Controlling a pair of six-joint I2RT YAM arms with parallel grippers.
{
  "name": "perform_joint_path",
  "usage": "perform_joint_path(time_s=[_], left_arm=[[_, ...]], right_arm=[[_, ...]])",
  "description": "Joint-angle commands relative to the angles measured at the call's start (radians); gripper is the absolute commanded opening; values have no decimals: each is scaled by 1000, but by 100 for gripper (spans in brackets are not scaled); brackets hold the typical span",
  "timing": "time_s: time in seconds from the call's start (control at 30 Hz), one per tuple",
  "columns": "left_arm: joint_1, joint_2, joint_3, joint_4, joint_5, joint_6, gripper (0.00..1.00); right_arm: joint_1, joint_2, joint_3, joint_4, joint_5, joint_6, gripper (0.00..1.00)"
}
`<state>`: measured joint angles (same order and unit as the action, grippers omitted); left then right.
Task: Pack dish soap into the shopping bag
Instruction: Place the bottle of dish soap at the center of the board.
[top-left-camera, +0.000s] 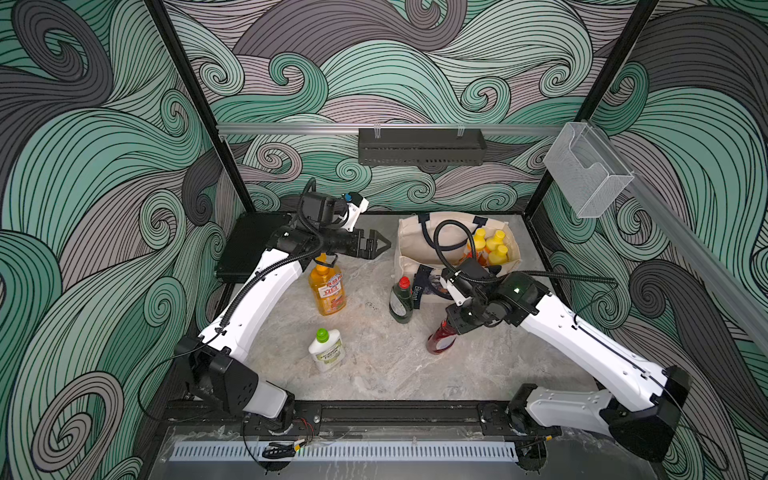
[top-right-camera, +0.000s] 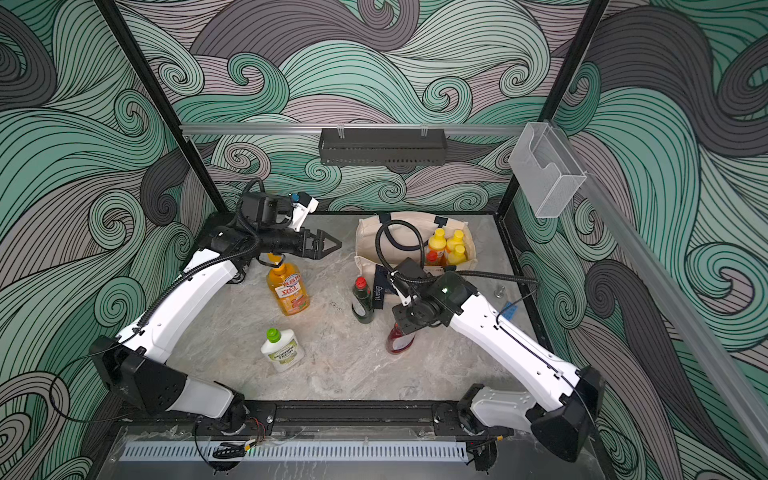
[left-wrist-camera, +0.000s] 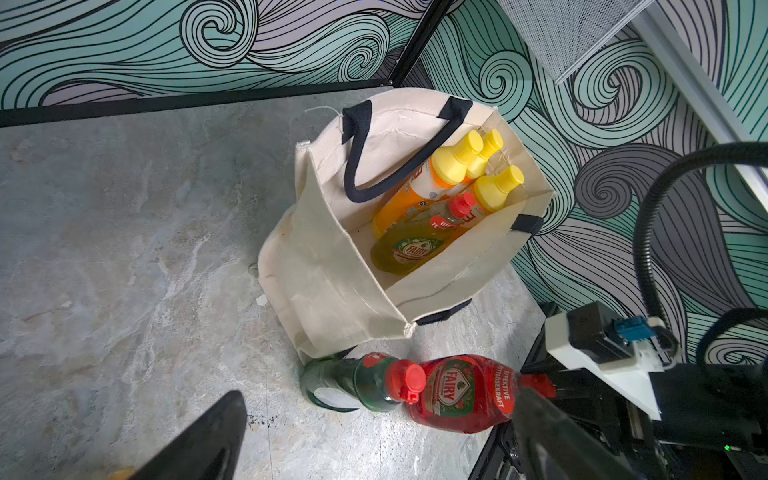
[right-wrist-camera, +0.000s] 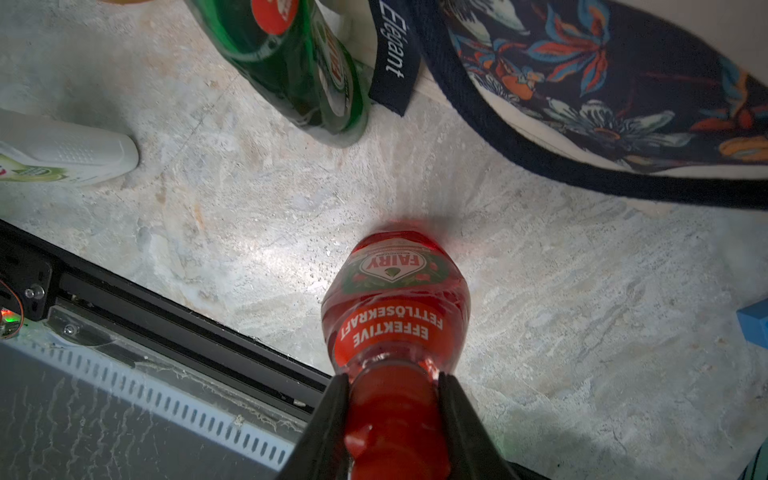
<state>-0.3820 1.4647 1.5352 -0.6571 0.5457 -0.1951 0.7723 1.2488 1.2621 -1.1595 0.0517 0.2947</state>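
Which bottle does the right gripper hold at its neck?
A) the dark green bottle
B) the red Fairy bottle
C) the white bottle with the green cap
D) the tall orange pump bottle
B: in the right wrist view the right gripper has both jaws closed on the red cap and neck of the red Fairy bottle.

**Table** (top-left-camera: 395, 370): grey marbled top, lower centre in both top views.
**Black case** (top-left-camera: 249, 245): lies flat at the table's far left corner, centre left of the frame, partly hidden.
**Walls** (top-left-camera: 83, 166): teal and grey wave pattern on all sides.
**Silver rail** (top-left-camera: 291, 128): runs across the back wall, upper centre.
**Black slotted tray** (top-left-camera: 422, 145): hangs from that rail.
**White mesh holder** (top-left-camera: 586, 170): upper right, on the side wall.
**White slotted strip** (top-left-camera: 374, 451): along the lower edge, in front of the table.
**Small blue object** (top-right-camera: 508, 309): at the table's right edge, too small to identify.
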Motion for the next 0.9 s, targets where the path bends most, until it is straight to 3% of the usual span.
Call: perform_joint_path(time_s=[0.0, 0.17, 0.43, 0.47, 0.53, 0.6, 0.73, 0.87], left_arm=[[-4, 0, -1, 7, -4, 8, 99], [-3, 2, 1, 5, 0, 8, 99], [-3, 6, 1, 4, -4, 11, 99], [-3, 5, 0, 5, -4, 12, 99], [-3, 5, 0, 5, -4, 10, 99], [-3, 5, 0, 5, -4, 11, 99], [-3, 7, 1, 4, -4, 13, 99], [-3, 5, 0, 4, -4, 13, 99]], right_arm=[[11, 16, 62, 87, 14, -30, 2], [35, 72, 87, 114, 20, -56, 4], [53, 100, 76, 151, 6, -65, 17], [53, 97, 72, 157, 5, -65, 21], [54, 86, 64, 170, 7, -63, 38], [54, 72, 54, 186, 5, -63, 42], [55, 30, 35, 230, 3, -66, 61], [54, -8, 25, 255, 2, -69, 66]])
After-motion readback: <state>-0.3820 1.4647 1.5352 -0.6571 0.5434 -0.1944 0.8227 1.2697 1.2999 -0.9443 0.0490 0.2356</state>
